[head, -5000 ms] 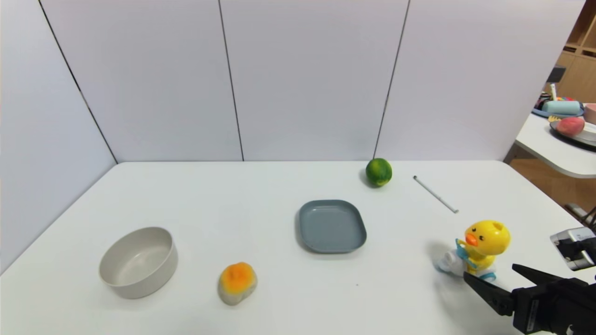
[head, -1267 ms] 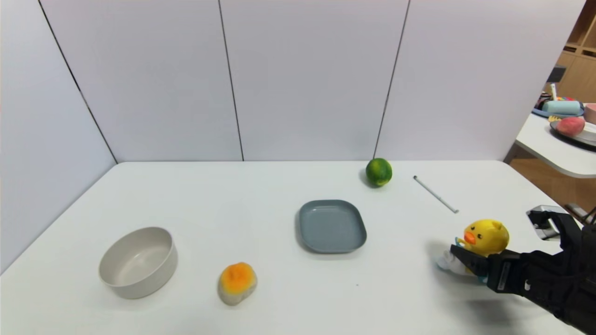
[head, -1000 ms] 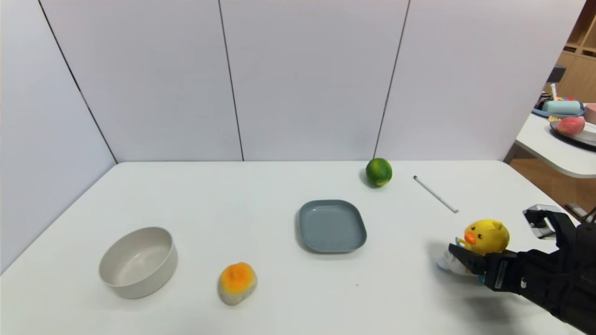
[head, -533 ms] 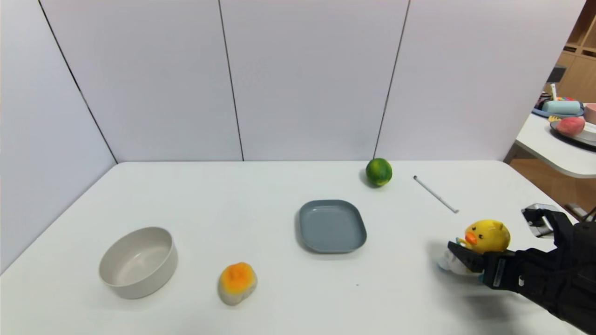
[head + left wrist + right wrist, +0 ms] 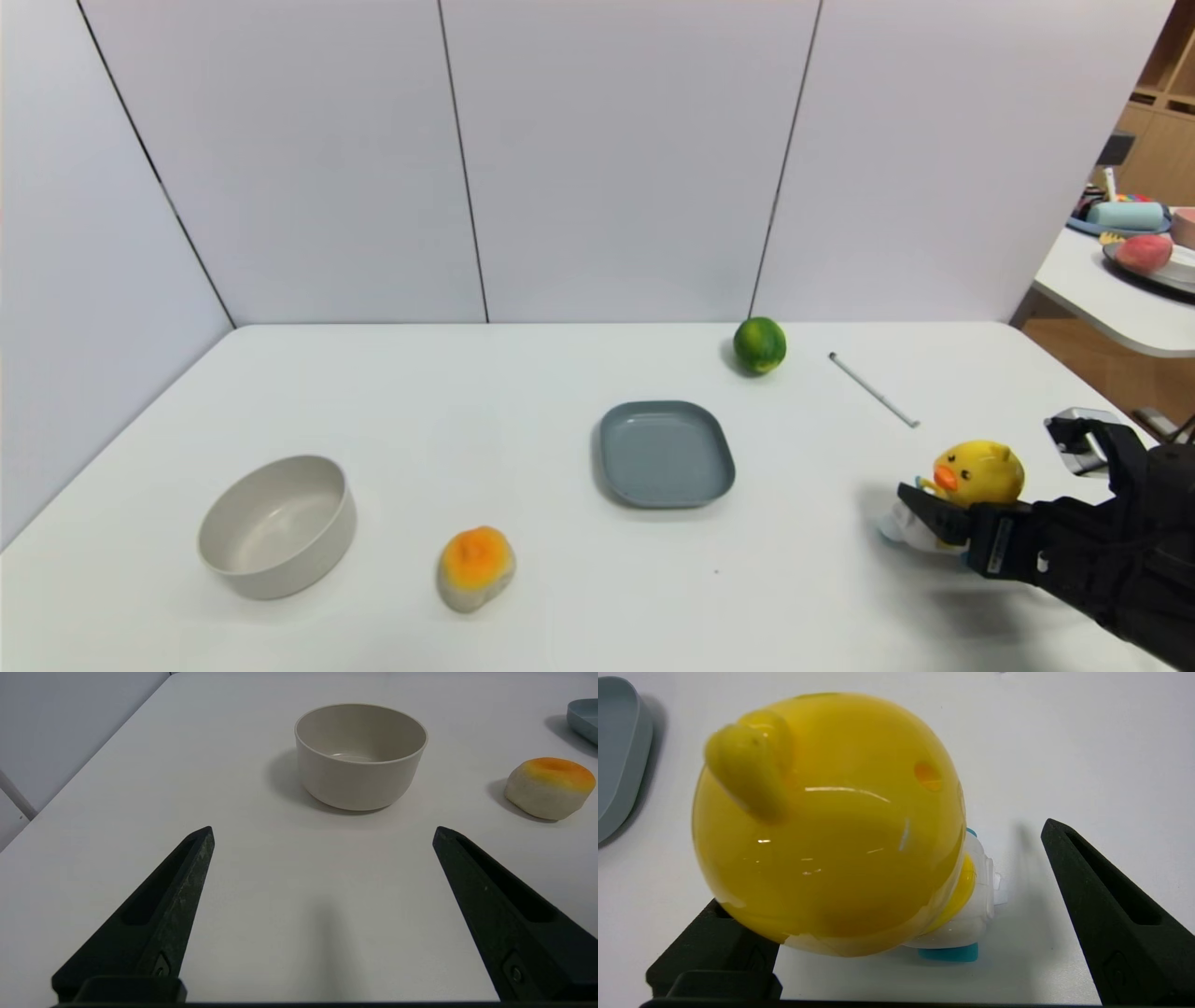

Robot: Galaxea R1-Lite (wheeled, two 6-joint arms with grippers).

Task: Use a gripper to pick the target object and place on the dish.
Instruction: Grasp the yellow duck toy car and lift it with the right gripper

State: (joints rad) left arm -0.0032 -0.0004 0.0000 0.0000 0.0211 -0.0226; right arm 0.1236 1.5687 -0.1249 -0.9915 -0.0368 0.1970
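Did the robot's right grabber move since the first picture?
Yes. The right gripper has moved forward and a little left, closer to the grey dish. One finger now crosses in front of the duck.

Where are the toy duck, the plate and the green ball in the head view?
Toy duck [image 5: 985, 472]: head view, on its round yellow head.
Plate [image 5: 666, 457]: head view, on its bare grey-blue floor.
Green ball [image 5: 760, 345]: head view, middle of its visible side.
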